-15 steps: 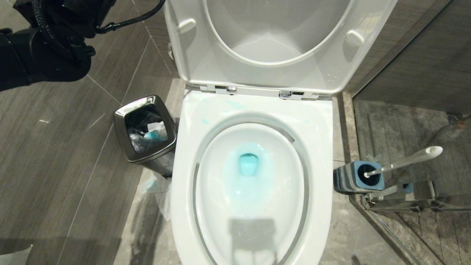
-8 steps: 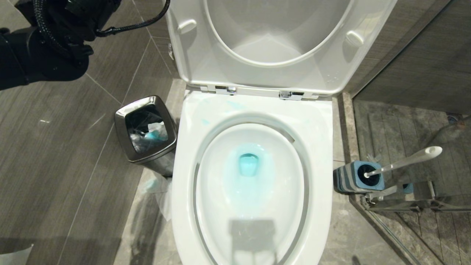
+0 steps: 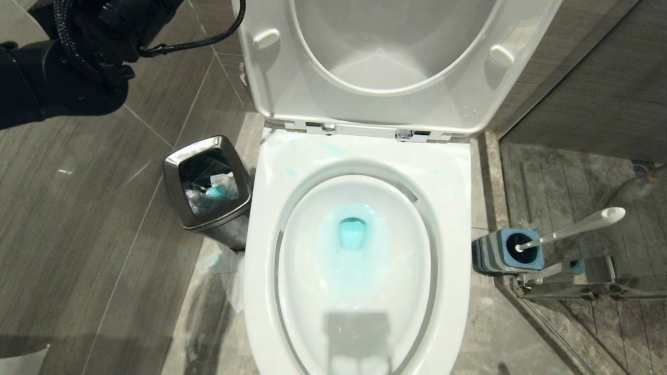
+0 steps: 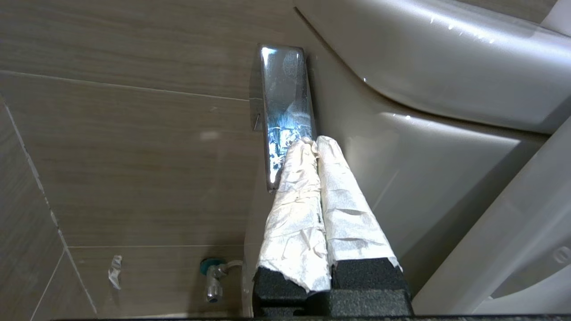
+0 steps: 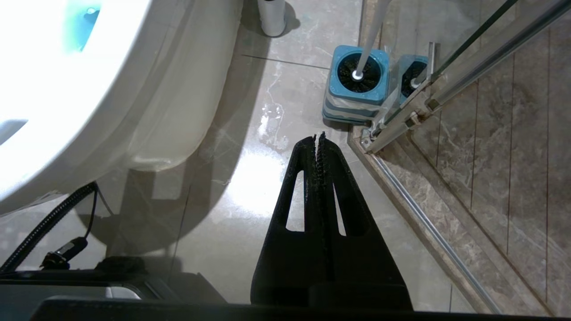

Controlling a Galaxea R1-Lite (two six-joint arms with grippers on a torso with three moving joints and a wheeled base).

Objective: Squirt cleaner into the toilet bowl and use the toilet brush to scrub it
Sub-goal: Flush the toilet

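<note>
The white toilet bowl (image 3: 359, 151) stands with seat and lid raised, its water tinted turquoise by cleaner (image 3: 351, 234), and pale blue smears (image 3: 291, 172) mark the rim. The toilet brush (image 3: 573, 226) leans in its blue-and-grey holder (image 3: 503, 252) on the floor to the right. Only my left arm (image 3: 68, 57) shows in the head view, at the top left. In the left wrist view my left gripper (image 4: 312, 141), white-wrapped and shut on nothing, has its tips at a chrome plate (image 4: 285, 98) on the cistern's side. My right gripper (image 5: 318, 136) hangs shut over the floor, short of the brush holder (image 5: 357, 89).
A steel waste bin (image 3: 208, 182) with rubbish stands left of the bowl, crumpled paper (image 3: 229, 276) beside it. A glass shower door on a metal rail (image 3: 573, 289) borders the brush holder. A water valve (image 4: 213, 276) sits low on the tiled wall.
My left arm has edged slightly down and toward the cistern. The bowl, the brush and the bin stay where they were.
</note>
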